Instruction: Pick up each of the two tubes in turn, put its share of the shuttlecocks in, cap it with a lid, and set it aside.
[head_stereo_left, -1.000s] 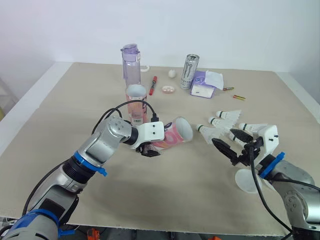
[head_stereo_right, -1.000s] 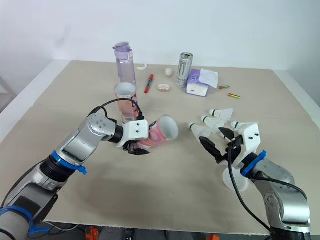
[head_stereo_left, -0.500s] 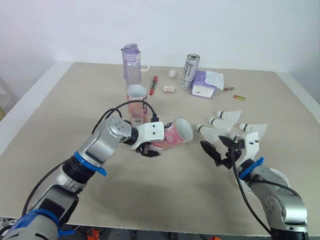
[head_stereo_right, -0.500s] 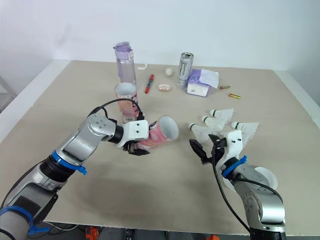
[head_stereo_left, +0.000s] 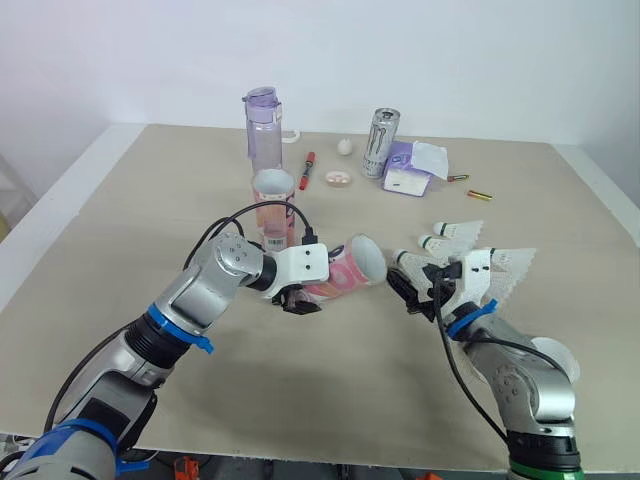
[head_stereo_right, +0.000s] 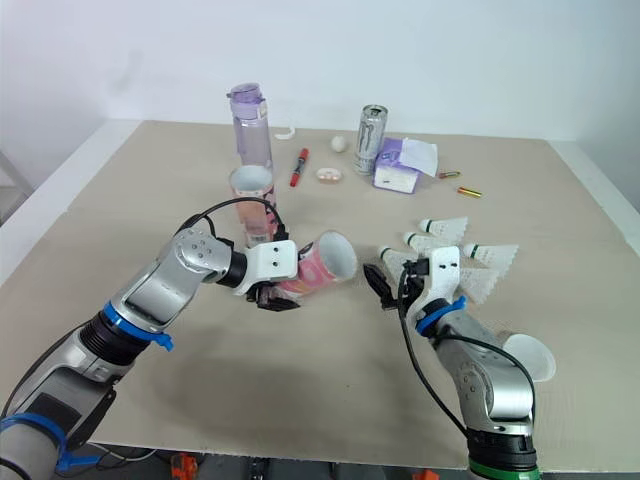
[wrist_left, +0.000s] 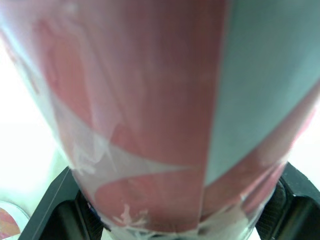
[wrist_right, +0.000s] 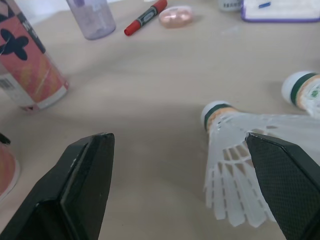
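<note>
Left end effector (head_stereo_left: 297, 298) pinches the tilted pink tube (head_stereo_left: 350, 268). Right end effector (head_stereo_left: 412, 293), spread, hangs just beside the shuttlecock (wrist_right: 230, 150) nearest the tube's mouth. Closing off-centre could crush its feathers or flick it away.

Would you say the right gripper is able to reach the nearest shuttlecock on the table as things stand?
Probably yes: the right gripper is open, and the shuttlecock lies on bare table close ahead of its fingers, with nothing between them. The left gripper's tube sits clear.
</note>
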